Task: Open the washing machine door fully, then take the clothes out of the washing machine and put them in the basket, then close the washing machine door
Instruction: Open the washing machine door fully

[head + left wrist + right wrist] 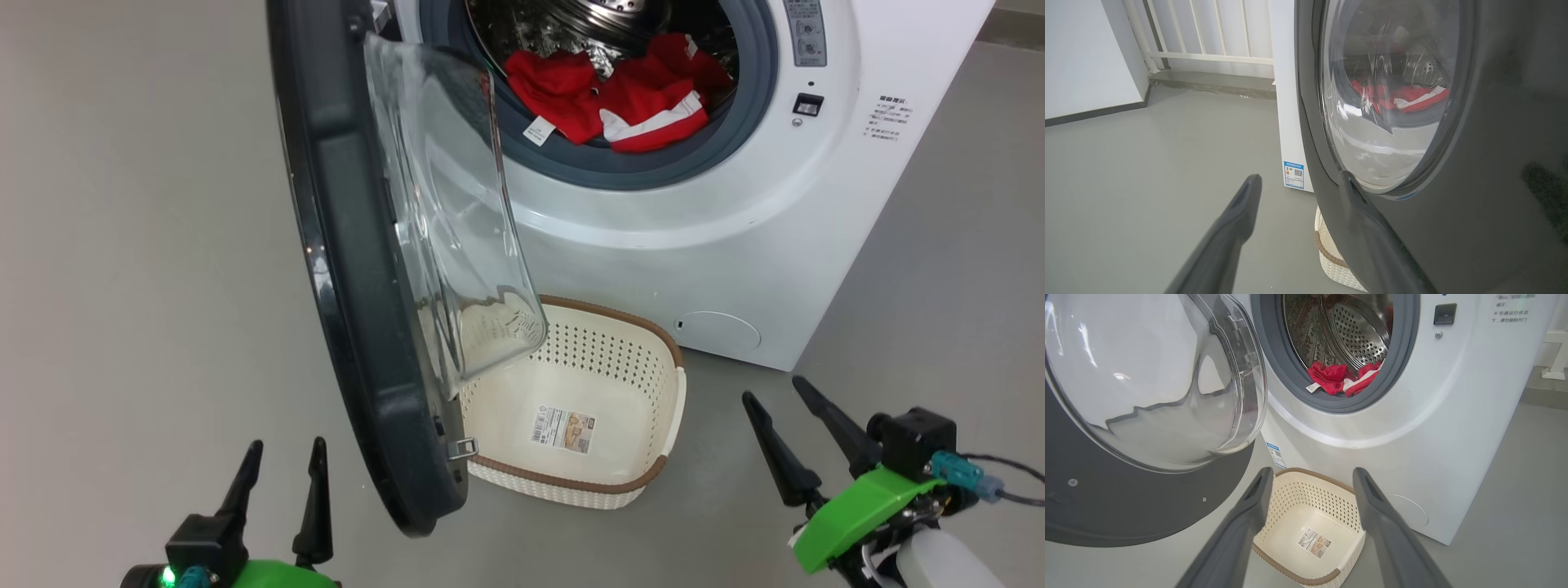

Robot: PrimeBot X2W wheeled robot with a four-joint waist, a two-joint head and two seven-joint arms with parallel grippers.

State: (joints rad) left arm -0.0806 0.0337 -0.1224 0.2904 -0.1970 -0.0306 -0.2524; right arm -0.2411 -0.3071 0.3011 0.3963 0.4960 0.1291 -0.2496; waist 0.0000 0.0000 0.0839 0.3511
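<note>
The white washing machine (735,245) stands ahead with its door (359,327) swung out toward me, roughly square to the front. The door's clear bulging window (1147,375) overhangs the left part of the cream basket (653,343) on the floor below the opening. Red clothes (629,98) with white trim lie at the drum's front lip (1339,377). My left gripper (287,445) is open, low beside the door's outer black face (1474,228). To the right of the basket my right gripper (773,389) is open and holds nothing, pointing at the basket (1306,494).
Grey floor (147,245) spreads to the left of the door and to the right of the machine. A white railing (1208,36) and a white wall (1086,61) stand behind the machine's left side. A round cap (718,331) sits low on the front.
</note>
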